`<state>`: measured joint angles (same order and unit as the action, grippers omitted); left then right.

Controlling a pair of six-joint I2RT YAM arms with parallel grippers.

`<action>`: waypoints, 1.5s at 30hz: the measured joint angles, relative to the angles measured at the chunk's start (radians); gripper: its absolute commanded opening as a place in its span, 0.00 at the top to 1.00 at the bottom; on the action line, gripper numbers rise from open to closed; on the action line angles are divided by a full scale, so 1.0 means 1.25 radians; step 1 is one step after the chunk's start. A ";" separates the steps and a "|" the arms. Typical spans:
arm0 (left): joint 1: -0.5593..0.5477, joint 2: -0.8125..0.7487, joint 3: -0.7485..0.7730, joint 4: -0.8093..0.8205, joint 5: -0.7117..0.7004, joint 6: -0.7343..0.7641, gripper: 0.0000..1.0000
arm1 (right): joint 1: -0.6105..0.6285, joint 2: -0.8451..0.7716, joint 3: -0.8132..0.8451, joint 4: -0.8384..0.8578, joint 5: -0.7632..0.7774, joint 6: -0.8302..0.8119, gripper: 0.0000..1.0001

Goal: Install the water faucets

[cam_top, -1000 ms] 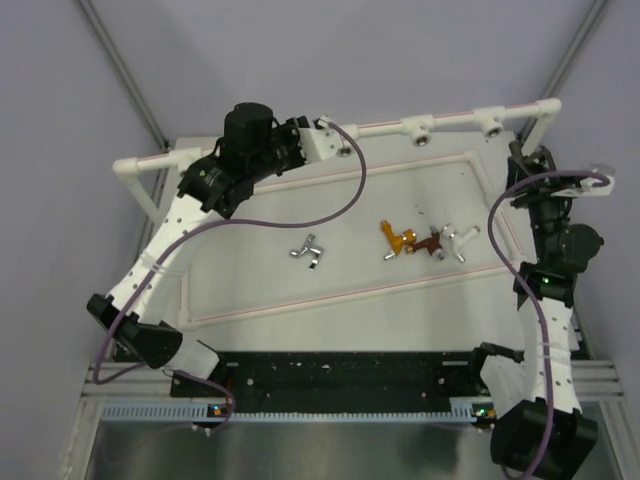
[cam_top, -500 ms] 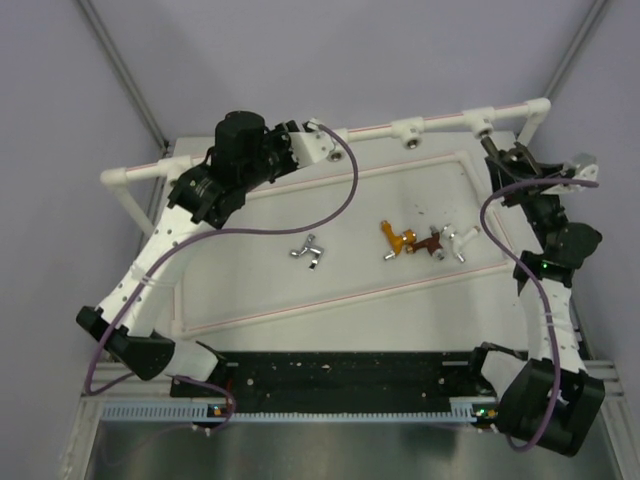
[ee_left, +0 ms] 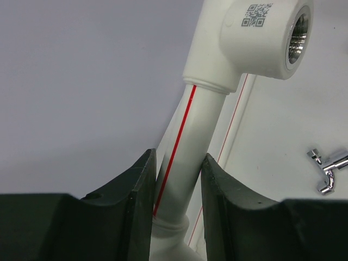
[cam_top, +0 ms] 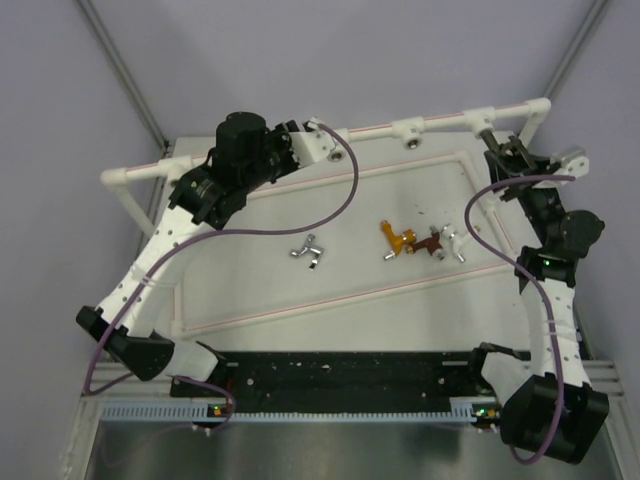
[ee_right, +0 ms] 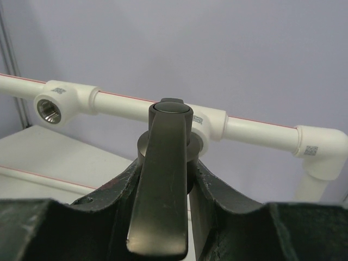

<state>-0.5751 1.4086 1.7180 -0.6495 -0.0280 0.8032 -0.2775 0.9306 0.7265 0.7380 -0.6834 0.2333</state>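
My right gripper is shut on the dark grey faucet and holds it against a socket of the white pipe rack, at the far right in the top view. My left gripper is shut on the rack's pipe, just below an empty socket; in the top view it is a little left of the rack's middle. The silver faucet lies mid-table. The orange-gold, reddish-brown and white faucets lie together to its right.
An empty metal-threaded socket sits left of the dark faucet, and an elbow ends the rack at the right. The silver faucet also shows in the left wrist view. A thin pink outline runs across the white table.
The pipe rack and my left gripper have shifted a little to the left. My right gripper has moved up and left, bringing the dark grey faucet to the rack's right socket.
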 measured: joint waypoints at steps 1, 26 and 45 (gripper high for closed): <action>-0.001 0.000 0.000 0.000 -0.001 -0.001 0.81 | 0.000 0.002 0.000 0.000 0.006 -0.006 1.00; -0.004 0.059 -0.015 0.073 0.029 0.005 0.65 | 0.000 0.005 -0.022 0.002 0.022 -0.023 1.00; -0.044 0.038 -0.076 0.148 -0.012 0.158 1.00 | 0.001 0.024 -0.048 0.061 0.060 -0.032 1.00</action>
<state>-0.6304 1.4559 1.6234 -0.4644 -0.0429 1.0012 -0.2768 0.9604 0.6670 0.8139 -0.6079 0.1936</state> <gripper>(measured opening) 0.390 0.334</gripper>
